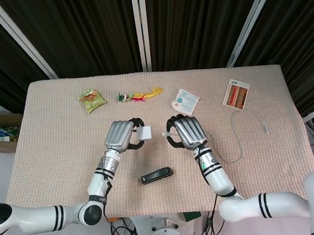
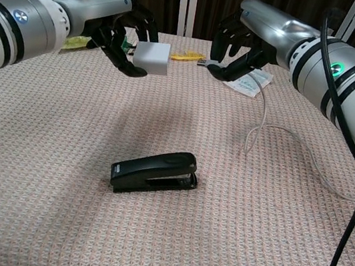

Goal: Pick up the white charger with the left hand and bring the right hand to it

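Stapler (image 2: 154, 172) lies on the tabletop (image 2: 51, 207) nearest the robot, below and between the two raised hands (charger (image 2: 151, 59) in the left (image 2: 121, 40), right (image 2: 240, 45) apart).

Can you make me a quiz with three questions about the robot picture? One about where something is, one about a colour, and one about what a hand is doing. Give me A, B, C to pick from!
1. Where is the stapler?
A. On the table, nearer the robot than both hands
B. Inside the cardboard box
C. On top of the green snack bag

2. What colour is the charger?
A. Red
B. White
C. Black

3. What is the left hand doing?
A. Resting flat on the table
B. Holding the charger up in the air
C. Pressing the stapler

Answers:
1. A: the stapler lies on the table, in front of the hands.
2. B: the charger is a white block.
3. B: the left hand grips the charger above the cloth; the right hand holds a cable plug apart from it.
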`<state>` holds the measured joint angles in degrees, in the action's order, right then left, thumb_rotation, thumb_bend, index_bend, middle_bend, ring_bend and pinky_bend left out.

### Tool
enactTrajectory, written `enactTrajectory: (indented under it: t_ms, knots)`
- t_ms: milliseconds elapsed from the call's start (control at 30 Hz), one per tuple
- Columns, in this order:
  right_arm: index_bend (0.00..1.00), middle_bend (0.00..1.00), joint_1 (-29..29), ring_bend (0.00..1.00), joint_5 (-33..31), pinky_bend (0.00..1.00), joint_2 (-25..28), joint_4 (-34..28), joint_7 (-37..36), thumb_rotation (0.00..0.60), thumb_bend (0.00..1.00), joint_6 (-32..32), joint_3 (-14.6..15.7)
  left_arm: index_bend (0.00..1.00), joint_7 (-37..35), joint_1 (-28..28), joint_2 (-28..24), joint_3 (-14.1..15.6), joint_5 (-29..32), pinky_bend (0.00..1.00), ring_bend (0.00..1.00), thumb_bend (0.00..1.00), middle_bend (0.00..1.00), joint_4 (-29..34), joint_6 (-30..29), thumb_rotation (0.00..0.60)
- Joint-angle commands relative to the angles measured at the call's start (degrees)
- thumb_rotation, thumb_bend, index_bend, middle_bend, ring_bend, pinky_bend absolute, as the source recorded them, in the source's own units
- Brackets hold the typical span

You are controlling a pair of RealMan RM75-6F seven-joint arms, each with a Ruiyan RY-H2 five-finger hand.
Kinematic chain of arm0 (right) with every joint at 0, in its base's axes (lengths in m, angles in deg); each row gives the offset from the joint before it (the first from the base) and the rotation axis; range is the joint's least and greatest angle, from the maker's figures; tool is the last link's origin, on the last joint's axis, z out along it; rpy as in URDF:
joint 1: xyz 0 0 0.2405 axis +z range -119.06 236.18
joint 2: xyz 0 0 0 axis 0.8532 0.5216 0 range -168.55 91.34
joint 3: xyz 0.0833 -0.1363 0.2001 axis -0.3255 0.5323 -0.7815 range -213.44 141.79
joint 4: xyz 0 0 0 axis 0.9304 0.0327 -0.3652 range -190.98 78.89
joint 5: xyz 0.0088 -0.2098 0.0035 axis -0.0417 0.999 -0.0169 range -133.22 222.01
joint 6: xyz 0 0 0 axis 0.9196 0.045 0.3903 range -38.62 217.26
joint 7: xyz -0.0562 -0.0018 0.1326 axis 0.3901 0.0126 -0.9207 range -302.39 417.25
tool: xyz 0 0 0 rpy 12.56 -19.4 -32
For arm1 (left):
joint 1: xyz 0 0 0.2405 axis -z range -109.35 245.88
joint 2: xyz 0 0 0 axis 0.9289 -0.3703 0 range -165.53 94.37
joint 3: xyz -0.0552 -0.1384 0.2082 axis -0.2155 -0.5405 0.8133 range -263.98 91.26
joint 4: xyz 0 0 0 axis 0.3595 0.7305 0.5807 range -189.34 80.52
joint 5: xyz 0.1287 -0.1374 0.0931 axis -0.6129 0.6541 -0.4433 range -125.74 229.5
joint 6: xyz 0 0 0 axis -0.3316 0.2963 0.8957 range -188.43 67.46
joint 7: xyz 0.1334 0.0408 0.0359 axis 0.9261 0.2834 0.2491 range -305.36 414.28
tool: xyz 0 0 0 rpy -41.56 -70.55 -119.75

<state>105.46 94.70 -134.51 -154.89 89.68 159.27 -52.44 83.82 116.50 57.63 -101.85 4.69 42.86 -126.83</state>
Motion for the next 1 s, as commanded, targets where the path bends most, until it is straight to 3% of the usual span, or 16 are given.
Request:
enactTrajectory:
  t_ms: [33,333,400,500,633,700,767,867,1000]
  knots:
    - [0.67,0.45,-0.6,0.32,0.0,0.52,1.0,-0.3,-0.3,0.600,0.46,0.2,-0.1,0.60,-2.3,-0.7,-0.4,1.4,-0.5,0.85,0.72,0.46,0.56,-3.9,2.5,0.600]
    - [0.67,0.44,-1.5,0.32,-1.6,0.52,2.4,1.4,-1.9,0.600,0.46,-2.0,0.3,0.58,-4.8,-1.6,2.5,4.6,-1.6,0.85,0.70,0.45,0.54,-16.7,6.8,0.600]
    - [0.66,0.43,-1.4,0.32,-1.6,0.52,2.1,2.5,-2.6,0.600,0.46,-2.9,0.5,0.53,-4.3,-1.9,3.0,5.1,-2.5,0.84,0.66,0.41,0.51,-18.0,6.3,0.600]
    - [0.62,0.42,-1.1,0.32,-1.9,0.52,1.7,4.2,-3.4,0.600,0.44,-4.9,0.8,0.38,-3.0,-2.2,2.9,5.6,-3.5,0.75,0.50,0.32,0.41,-18.3,5.3,0.600]
    - [0.30,0.35,0.0,0.27,-2.7,0.45,2.3,6.3,-5.4,0.600,0.37,-10.2,1.0,0.24,-1.4,-2.9,1.7,5.6,-4.5,0.53,0.27,0.25,0.22,-16.6,3.4,0.600]
    - [0.14,0.29,0.2,0.23,-2.6,0.41,2.8,7.5,-6.2,0.600,0.33,-11.9,1.2,0.20,-0.8,-3.5,0.6,5.6,-4.4,0.44,0.22,0.23,0.18,-15.1,2.8,0.600]
    - [0.03,0.24,0.0,0.19,-1.9,0.37,3.4,8.0,-7.2,0.600,0.27,-12.5,1.6,0.19,-0.9,-4.4,-0.9,5.5,-4.4,0.41,0.21,0.23,0.18,-13.4,2.1,0.600]
    - [0.00,0.19,-1.3,0.15,0.6,0.34,5.4,7.5,-9.8,0.600,0.22,-11.8,1.7,0.19,-1.4,-6.1,-3.6,5.8,-5.5,0.39,0.21,0.22,0.17,-11.1,0.2,0.600]
    - [0.00,0.18,-4.5,0.15,5.2,0.34,10.9,4.9,-14.7,0.600,0.23,-10.5,2.3,0.19,-2.1,-9.4,-8.4,6.9,-7.8,0.39,0.21,0.22,0.18,-8.3,-3.6,0.600]
